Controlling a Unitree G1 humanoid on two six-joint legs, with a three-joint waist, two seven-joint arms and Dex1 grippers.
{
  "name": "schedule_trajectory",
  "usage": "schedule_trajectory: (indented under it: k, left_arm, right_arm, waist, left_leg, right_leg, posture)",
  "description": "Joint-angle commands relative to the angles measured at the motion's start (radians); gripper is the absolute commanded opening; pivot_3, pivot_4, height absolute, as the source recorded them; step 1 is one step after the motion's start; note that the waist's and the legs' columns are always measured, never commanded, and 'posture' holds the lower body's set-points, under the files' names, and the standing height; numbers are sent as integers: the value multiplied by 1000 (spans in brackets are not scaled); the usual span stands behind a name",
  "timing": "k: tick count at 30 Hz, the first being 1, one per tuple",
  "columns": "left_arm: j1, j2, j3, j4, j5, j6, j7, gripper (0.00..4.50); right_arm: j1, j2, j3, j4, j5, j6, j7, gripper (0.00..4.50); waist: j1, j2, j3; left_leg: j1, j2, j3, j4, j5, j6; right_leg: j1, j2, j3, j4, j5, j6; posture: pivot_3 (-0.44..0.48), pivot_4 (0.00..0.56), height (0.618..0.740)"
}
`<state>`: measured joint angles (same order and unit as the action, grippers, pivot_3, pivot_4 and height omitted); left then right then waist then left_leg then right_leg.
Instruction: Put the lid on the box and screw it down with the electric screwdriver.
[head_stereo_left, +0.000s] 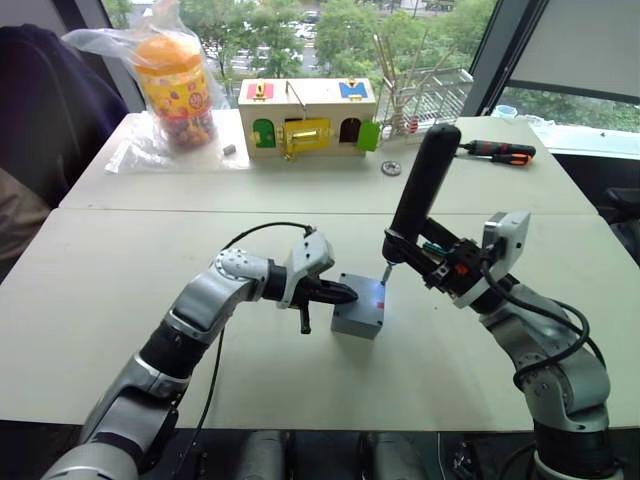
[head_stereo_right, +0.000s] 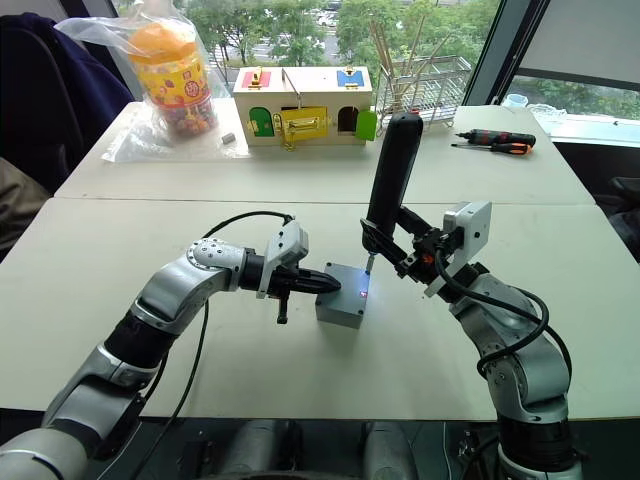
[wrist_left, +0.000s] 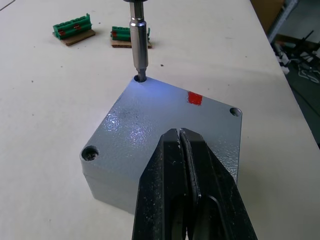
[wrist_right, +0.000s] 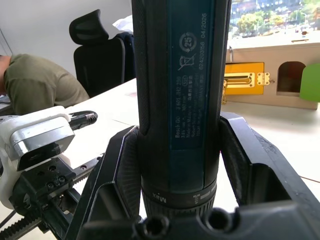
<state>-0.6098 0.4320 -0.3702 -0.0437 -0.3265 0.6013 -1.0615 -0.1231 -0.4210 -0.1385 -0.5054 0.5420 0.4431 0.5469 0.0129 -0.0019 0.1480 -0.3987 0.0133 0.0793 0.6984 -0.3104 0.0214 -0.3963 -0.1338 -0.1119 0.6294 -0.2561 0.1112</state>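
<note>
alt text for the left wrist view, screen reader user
The metal bit of the electric screwdriver sits in a corner screw hole of the grey lid, which lies on the box. The shut left gripper presses on the middle of the lid.

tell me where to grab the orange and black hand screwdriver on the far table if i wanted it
Judging by its pose, take the hand screwdriver across the thick black-and-orange handle, coming from above. It lies flat on the far table, right of the wooden box with coloured doors, and its thin shaft offers less to grip. Another dark screwdriver lies right beside it, on its far side.
</note>
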Motion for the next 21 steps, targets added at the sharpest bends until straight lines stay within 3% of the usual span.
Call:
schedule_trajectory:
  k: [1, 14, 21]
  left_arm:
    - [13, 6, -2, 1, 12, 9, 2, 0]
    - [11, -5, -5, 8, 13, 7, 5, 0]
    - [16, -11, 0, 28, 18, -18, 3, 0]
  right_arm:
    - [58, -10, 66, 53, -16, 49, 16, 1859]
    - [40, -21, 42, 42, -1, 58, 10, 1859]
    - [-137, -89, -92, -55, 156, 157, -48, 1859]
  waist:
    - [0, 0, 0]
    - [0, 0, 0]
    - [1, 1, 1]
  left_leg:
    - [2, 0, 0, 0, -1, 1]
    - [6, 0, 0, -1, -2, 2]
    - [5, 0, 1, -1, -2, 3]
  right_leg:
    - [2, 0, 0, 0, 0, 0]
    - [5, -1, 0, 0, -1, -1]
    - [4, -2, 1, -1, -1, -1]
  posture:
    - [0, 150, 706]
    - [0, 150, 706]
    - [0, 150, 706]
